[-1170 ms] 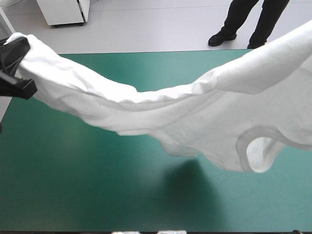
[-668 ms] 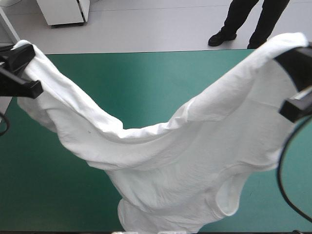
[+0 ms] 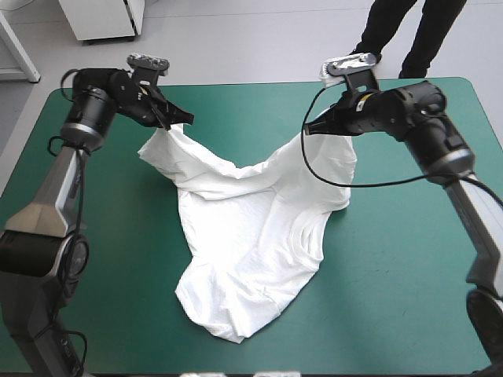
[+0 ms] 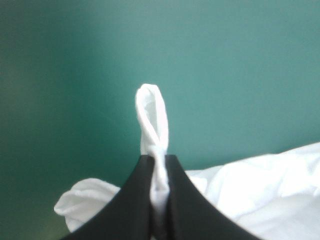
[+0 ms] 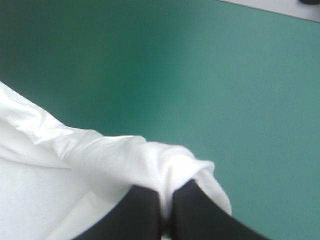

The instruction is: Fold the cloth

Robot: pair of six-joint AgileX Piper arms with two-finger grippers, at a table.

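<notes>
Since the earlier frames both arms had come down toward the table's far side. The T-shirt [image 3: 251, 236], hanging high before, lay mostly on the teal-green table [image 3: 393, 314]. The left gripper [image 3: 179, 122] was clamped on one raised corner, with a small loop of cloth poking past its tips. The right gripper [image 3: 313, 129] was clamped on the other corner. The top edge sagged in a V between them, and the rumpled body trailed toward the near edge.
</notes>
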